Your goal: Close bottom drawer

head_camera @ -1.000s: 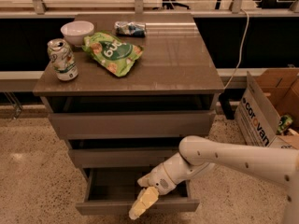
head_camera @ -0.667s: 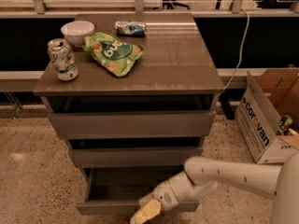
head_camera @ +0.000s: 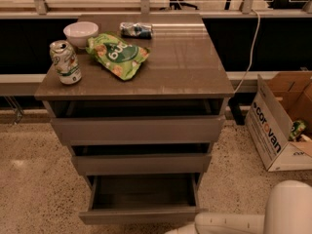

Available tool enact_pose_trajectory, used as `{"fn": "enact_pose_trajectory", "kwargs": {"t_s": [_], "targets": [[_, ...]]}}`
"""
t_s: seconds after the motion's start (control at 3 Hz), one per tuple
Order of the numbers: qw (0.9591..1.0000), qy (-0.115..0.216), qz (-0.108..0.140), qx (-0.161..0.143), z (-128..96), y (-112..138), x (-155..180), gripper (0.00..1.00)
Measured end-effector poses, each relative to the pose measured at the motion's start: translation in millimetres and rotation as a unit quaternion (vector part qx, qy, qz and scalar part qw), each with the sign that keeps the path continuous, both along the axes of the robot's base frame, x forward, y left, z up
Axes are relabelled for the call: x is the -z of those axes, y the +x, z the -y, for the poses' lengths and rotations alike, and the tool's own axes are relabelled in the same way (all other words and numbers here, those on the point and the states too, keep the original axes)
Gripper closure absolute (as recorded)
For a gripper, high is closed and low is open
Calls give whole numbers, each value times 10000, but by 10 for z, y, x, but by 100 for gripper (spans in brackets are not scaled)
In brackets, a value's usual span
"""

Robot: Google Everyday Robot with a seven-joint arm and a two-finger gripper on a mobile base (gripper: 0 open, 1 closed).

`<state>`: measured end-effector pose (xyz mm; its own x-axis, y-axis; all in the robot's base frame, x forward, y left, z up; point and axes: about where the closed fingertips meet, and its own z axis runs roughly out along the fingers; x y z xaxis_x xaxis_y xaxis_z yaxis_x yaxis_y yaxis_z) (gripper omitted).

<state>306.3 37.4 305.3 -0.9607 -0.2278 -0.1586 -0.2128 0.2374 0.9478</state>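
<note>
The bottom drawer (head_camera: 141,214) is the lowest of three grey-brown drawers and stands pulled out toward me. Its shallow box (head_camera: 144,191) shows open and holds nothing I can see. Its flat front panel runs along the lower part of the view. My gripper is out of view below the bottom edge. Only my white arm (head_camera: 234,223) shows at the bottom right, low in front of the drawer's right corner.
The middle drawer (head_camera: 141,163) and top drawer (head_camera: 139,129) sit slightly out. On the cabinet top (head_camera: 185,67) are a soda can (head_camera: 65,62), a white bowl (head_camera: 80,33), a green snack bag (head_camera: 117,55) and a small can lying on its side. A cardboard box (head_camera: 278,121) stands on the floor to the right.
My arm has dropped lower and the gripper, seen earlier at the drawer's front edge, has left the view at the bottom. The drawer stays open.
</note>
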Motion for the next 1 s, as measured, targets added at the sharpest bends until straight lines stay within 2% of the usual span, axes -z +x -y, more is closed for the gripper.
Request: {"fn": "enact_pose_trajectory", "kwargs": {"t_s": [0.33,0.67,1.0], "targets": [[9998,104,-186,-35,-88,-174,90,92],[9999,-19,-116,86,-91,-153,54,100],[9966,-386,131,717,-18,163,103,100]]}}
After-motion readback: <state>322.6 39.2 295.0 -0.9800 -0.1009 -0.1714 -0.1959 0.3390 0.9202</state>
